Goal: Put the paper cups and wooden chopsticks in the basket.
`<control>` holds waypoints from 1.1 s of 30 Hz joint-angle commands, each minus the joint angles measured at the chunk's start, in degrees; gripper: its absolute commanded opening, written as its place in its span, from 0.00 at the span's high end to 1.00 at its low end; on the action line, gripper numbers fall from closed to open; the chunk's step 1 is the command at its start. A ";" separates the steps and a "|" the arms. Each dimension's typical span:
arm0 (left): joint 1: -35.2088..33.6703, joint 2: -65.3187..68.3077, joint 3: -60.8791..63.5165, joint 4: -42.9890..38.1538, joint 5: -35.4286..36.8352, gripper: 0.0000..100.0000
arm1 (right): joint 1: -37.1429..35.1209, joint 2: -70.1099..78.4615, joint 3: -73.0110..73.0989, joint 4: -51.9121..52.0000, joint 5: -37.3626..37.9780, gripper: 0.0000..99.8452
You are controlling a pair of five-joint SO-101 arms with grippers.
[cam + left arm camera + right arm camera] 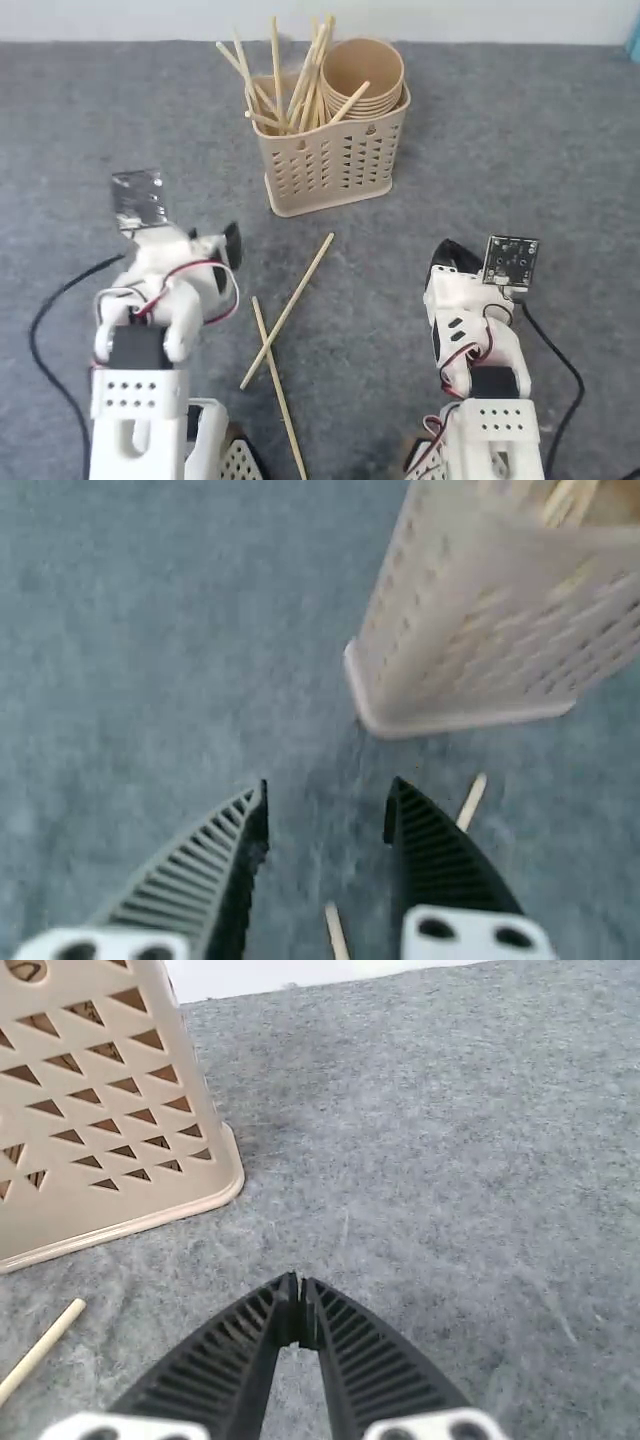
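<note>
In the high view, the basket (330, 160) stands at the upper centre of the frame. It is beige plastic with rounded corners, and its walls are pierced with rows of small triangles. A nested stack of brown paper cups (363, 68) fills its right part, round mouth up. A bundle of thin, pale wooden chopsticks (290, 85) fans out of its left part, with one stick leaning across the cups' mouth. We see the bench (520, 150) covered in grey, felt-like cloth with a fine nap.

Below the basket, in the middle of the frame, two more sticks lie flat on the cloth between the arms. The slanted chopstick (295, 300) runs from near the basket's foot down to the left. The lower chopstick (283, 405) runs toward the bottom edge, and the two cross each other.

The left tool (325, 800), at the left of the high view, has its ribbed black fingers moderately apart with nothing between them. It is near the basket's corner, and stick ends show just beyond its tips. The right tool (298, 1295), at the lower right of the high view, has its ribbed fingers pressed tip to tip on nothing, apart from the basket.
</note>
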 commanded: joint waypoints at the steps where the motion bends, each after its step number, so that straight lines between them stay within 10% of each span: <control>1: 1.41 1.23 4.35 0.70 -0.70 0.82 | 0.66 -1.01 0.97 0.57 0.09 0.99; 17: 10.73 34.11 -2.33 6.24 -0.53 0.82 | 0.75 -1.01 0.97 0.57 0.00 0.99; 33: 10.90 59.08 -6.20 -7.65 -0.53 0.99 | 0.75 -1.01 0.97 0.57 0.09 0.99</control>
